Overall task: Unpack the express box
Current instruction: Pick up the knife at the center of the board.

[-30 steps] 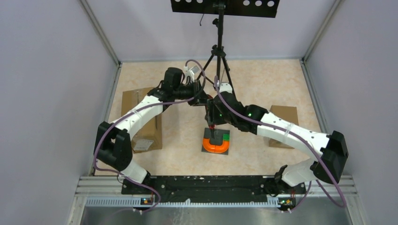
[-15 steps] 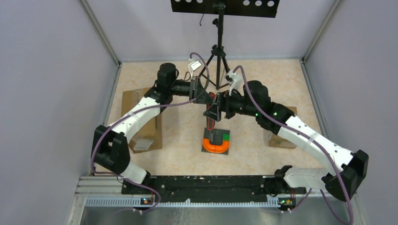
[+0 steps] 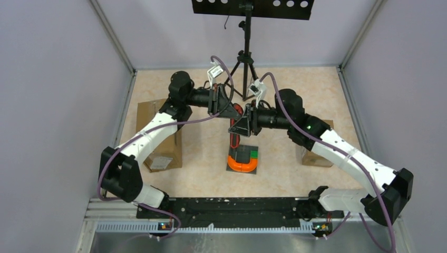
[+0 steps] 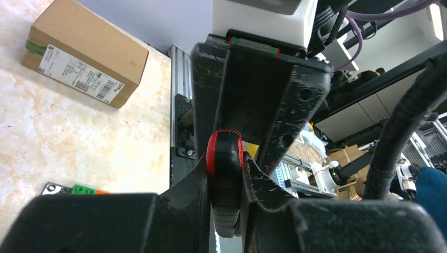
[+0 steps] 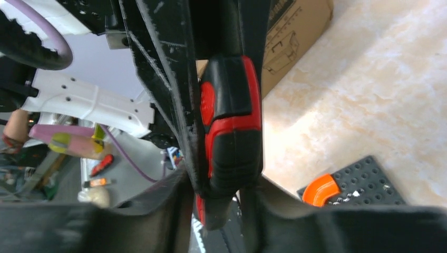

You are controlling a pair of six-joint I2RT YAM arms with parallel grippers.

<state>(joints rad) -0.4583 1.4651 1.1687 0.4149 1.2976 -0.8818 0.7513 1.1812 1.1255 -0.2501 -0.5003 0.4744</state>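
Note:
Two shut cardboard express boxes lie on the table, a long one point(image 3: 158, 138) at the left with a white label and a smaller one point(image 3: 319, 143) at the right. Above the table's middle hangs a red and black utility knife point(image 3: 234, 138), roughly level between both grippers. My left gripper point(image 3: 231, 108) is shut on one end, which shows as the knife's point(image 4: 225, 158) rounded tip between the left gripper's point(image 4: 225, 182) fingers. My right gripper point(image 3: 237, 126) faces it and clamps the knife's handle point(image 5: 232, 132) in the right gripper's point(image 5: 224, 192) jaws.
Under the knife sits a dark studded plate point(image 3: 232, 164) carrying an orange U-shaped holder point(image 3: 242, 164) and a green brick point(image 3: 255, 156). A black tripod point(image 3: 245, 63) stands at the back centre. Grey walls close in three sides.
My right gripper has risen from the orange holder and turned sideways to face the left one. The left arm drew back slightly. The knife now hangs between both grippers.

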